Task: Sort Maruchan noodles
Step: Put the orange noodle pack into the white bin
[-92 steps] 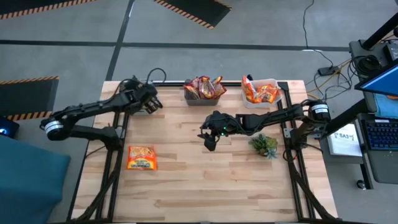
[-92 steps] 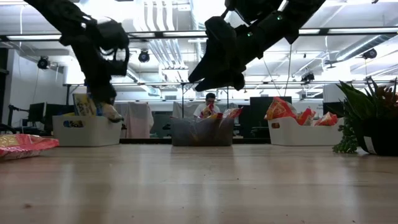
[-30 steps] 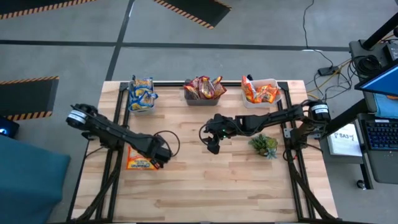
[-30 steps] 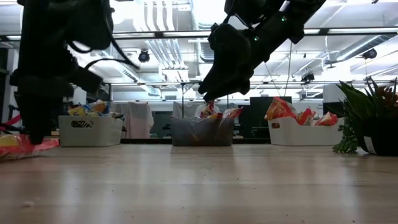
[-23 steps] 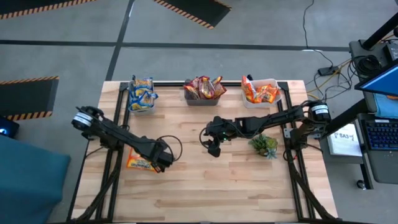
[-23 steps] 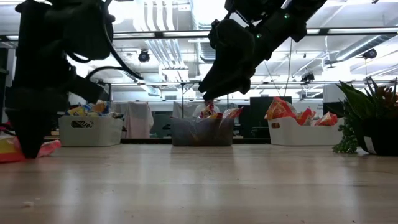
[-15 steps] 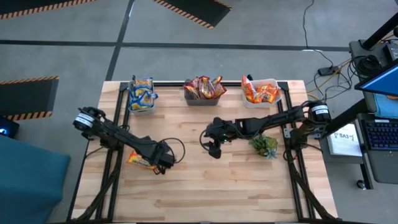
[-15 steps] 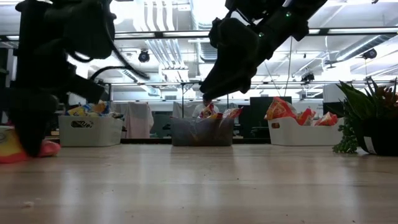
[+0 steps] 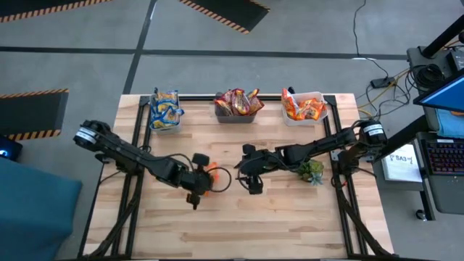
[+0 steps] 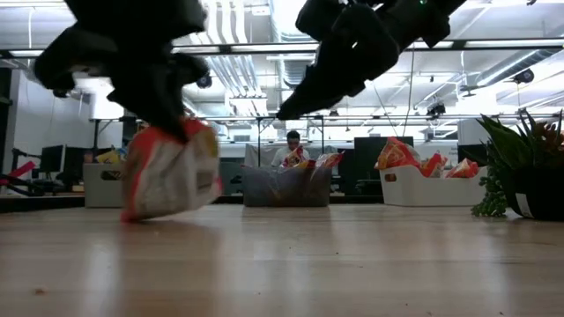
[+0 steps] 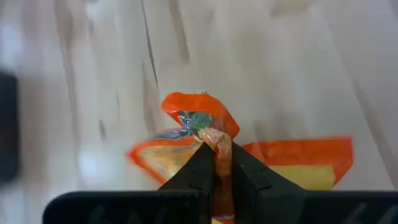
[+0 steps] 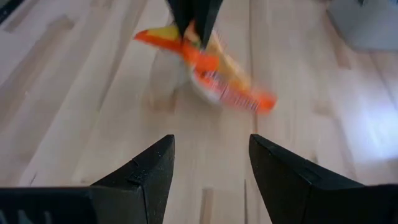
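One orange Maruchan packet (image 9: 209,174) hangs from my left gripper (image 9: 199,183) over the middle of the table; in the low view the packet (image 10: 172,172) is off the wood. My left gripper (image 11: 216,163) is shut on it. My right gripper (image 9: 253,185) hovers open just right of it, its fingers (image 12: 149,180) pointing at the packet (image 12: 208,68) without touching. The other packets sit in three bins at the far edge: blue-and-yellow ones (image 9: 165,109), dark red ones (image 9: 237,103), orange ones (image 9: 303,107). My left gripper pinches the orange packet's crumpled edge (image 11: 214,138) between its two fingers, coming from above and pointing down. The packet hangs below the fingers, lifted clear of the table, bunched at the pinch, with its flat body (image 11: 298,165) spread beneath.
A small green plant (image 9: 310,170) stands by the table's right edge, close to my right arm on its near-edge side. The three bins line the far edge. Bare wood (image 9: 239,225) lies toward the near edge. A person (image 10: 293,150) sits in the room beyond the table.
My left gripper, shut on the orange packet lying near the table's left side, has raised it and carried it rightward to the middle; the packet went from flat on the wood to hanging clear. My right gripper has drifted slightly toward the near edge.
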Controlling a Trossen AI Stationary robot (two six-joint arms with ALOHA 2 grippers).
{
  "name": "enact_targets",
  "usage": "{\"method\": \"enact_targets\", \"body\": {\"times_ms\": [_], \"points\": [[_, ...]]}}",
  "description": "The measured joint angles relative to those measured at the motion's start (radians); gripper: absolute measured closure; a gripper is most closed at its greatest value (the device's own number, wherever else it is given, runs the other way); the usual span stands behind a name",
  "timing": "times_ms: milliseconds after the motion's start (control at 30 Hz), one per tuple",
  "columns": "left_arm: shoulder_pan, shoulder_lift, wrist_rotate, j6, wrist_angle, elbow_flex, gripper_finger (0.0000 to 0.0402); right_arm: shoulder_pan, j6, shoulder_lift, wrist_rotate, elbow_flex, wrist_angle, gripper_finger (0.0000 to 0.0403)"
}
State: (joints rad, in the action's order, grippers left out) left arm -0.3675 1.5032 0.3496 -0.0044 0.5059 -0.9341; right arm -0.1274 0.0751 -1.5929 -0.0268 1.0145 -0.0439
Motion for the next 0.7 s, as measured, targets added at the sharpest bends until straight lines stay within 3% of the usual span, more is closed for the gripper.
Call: {"method": "enact_targets", "body": {"times_ms": [200,467,700], "points": [[0.006,0.001,0.000,0.184,-0.130,0.000,0.0394,-0.002,0.076,0.000,0.000,0.003,-0.053,0.0206],[0.012,0.003,0.005,0.232,-0.196,0.000,0.0395,-0.002,0.109,-0.025,0.001,0.005,-0.072,0.0206],[0.026,0.003,0.007,0.240,-0.227,0.000,0.0395,-0.001,0.110,-0.117,0.020,0.005,-0.203,0.0207]]}}
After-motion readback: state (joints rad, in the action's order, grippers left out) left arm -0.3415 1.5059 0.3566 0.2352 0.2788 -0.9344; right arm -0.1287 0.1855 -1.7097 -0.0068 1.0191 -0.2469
